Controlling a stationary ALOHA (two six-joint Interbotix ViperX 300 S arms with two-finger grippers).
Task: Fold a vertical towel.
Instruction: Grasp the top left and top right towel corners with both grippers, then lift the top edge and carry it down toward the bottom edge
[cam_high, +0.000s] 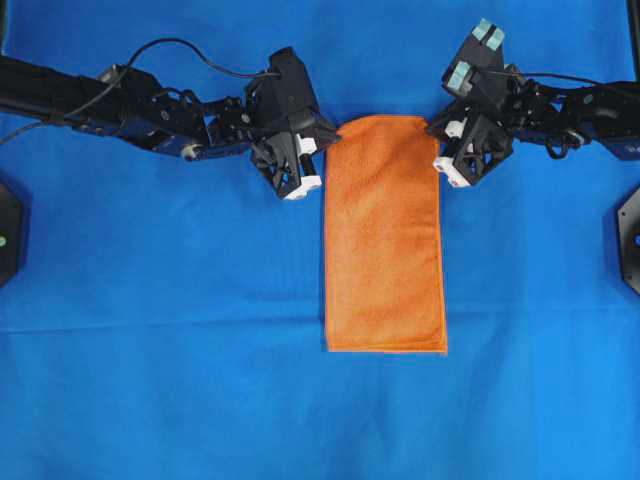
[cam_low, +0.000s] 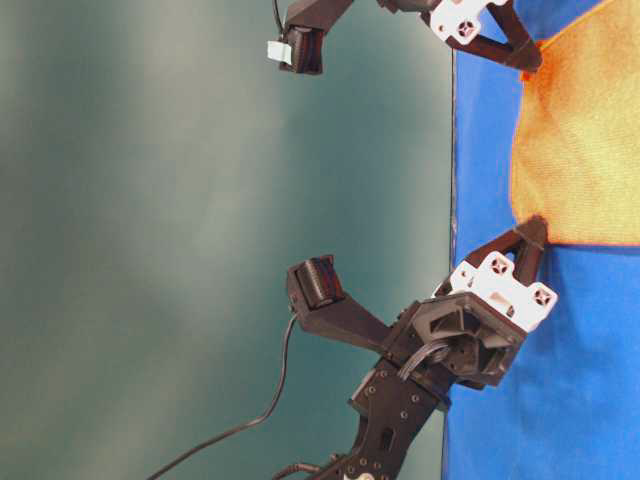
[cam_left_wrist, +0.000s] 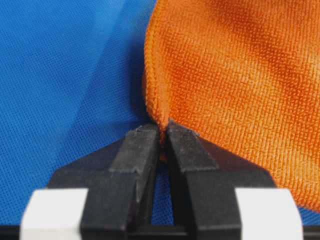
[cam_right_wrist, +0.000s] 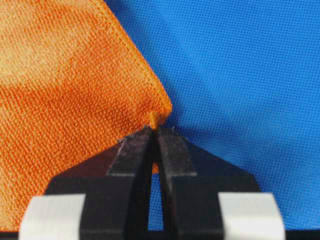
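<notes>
The orange towel (cam_high: 385, 235) lies as a long upright rectangle in the middle of the blue sheet (cam_high: 180, 380). My left gripper (cam_high: 331, 139) is shut on its far left corner. In the left wrist view the towel (cam_left_wrist: 235, 85) bunches into a pinched fold between the black fingers (cam_left_wrist: 142, 150) of that gripper (cam_left_wrist: 164, 129). My right gripper (cam_high: 432, 128) is shut on the far right corner. Its wrist view shows the towel's (cam_right_wrist: 65, 85) corner nipped at the gripper's (cam_right_wrist: 154, 129) tips. From table level both corners of the towel (cam_low: 580, 140) look held.
The blue sheet (cam_right_wrist: 240, 65) covers the whole work surface. Two black fixtures sit at its sides, one on the left (cam_high: 8, 230) and one on the right (cam_high: 630, 235). The towel's near edge (cam_high: 387, 349) lies flat.
</notes>
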